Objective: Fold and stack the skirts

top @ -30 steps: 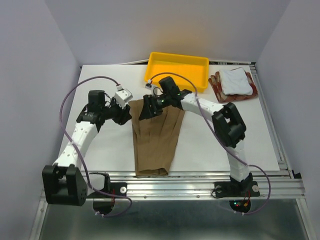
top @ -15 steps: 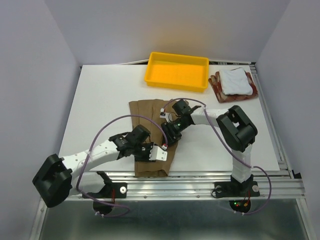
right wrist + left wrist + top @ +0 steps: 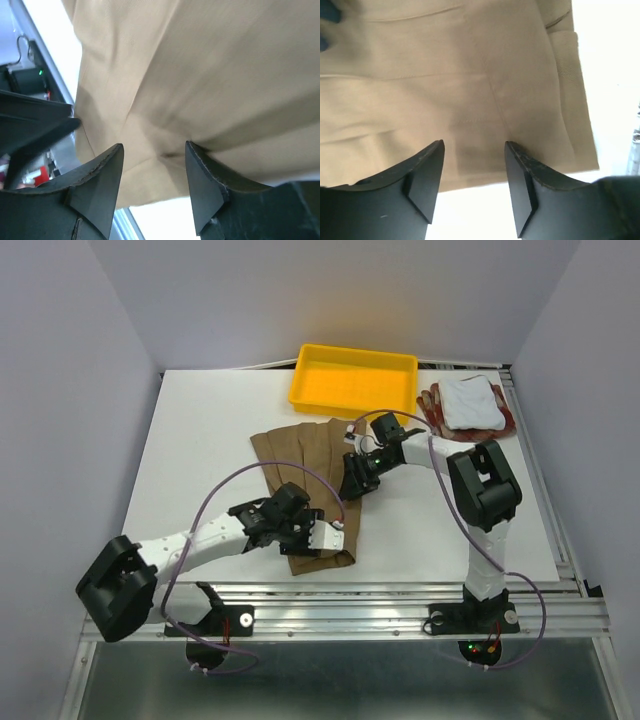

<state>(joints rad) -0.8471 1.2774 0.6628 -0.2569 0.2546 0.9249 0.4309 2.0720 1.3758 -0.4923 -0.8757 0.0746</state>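
Top external view: a white counter, with both arms reaching over a tan skirt.
Tan skirt: lies flat and slanted across the middle of the counter. Its wider end points to the far side and its narrower end is near the front edge.
Left claw: over the skirt's near end. In the left wrist view its fingers stand apart with nothing between them, and the skirt's edge is just below.
Right claw: at the skirt's right edge, about midway along. Its fingers are parted with blurred cloth close beneath, and no pinch can be made out.
White skirt: folded, lying on the checked skirt at the far right corner.
Yellow tray: at the far edge, just left of that pile.
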